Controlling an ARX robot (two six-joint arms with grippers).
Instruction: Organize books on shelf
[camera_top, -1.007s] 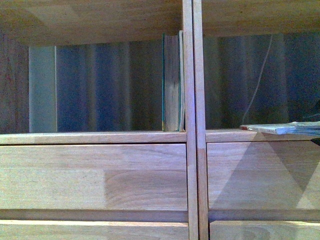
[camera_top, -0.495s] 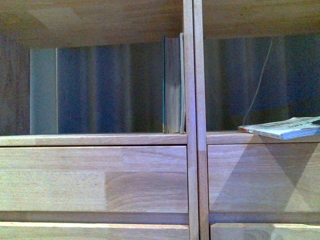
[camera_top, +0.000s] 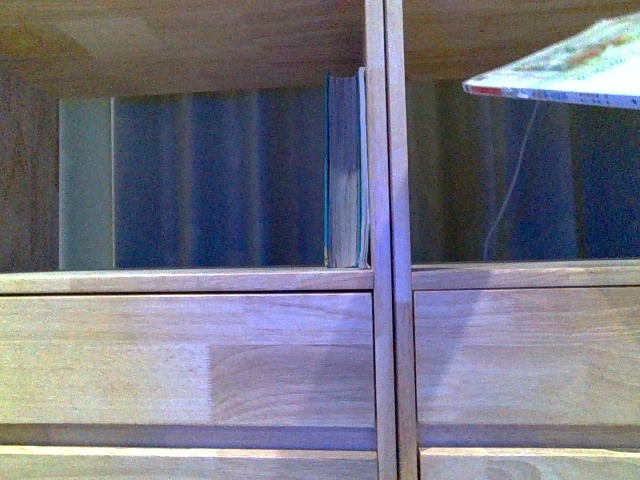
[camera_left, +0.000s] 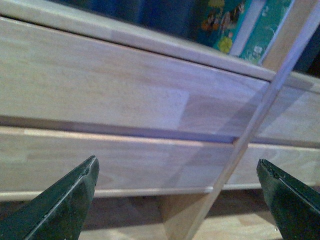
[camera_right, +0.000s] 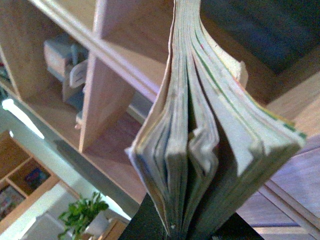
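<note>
The wooden shelf fills the front view, with a vertical divider in the middle. A dark teal book with yellowed pages stands upright in the left compartment against the divider. The thin paperback hangs tilted near the top of the right compartment. In the right wrist view my right gripper is shut on the paperback, its page edges fanned out. My left gripper is open and empty, facing the shelf's front panels. Colourful covers show in a compartment above the panels.
A thin white cord hangs behind the right compartment. In the right wrist view a grey object sits in another shelf compartment, and a green plant stands beyond the shelf.
The paperback has risen from lying at the right compartment's floor level to near its top, tilting upward. The teal book has not moved.
</note>
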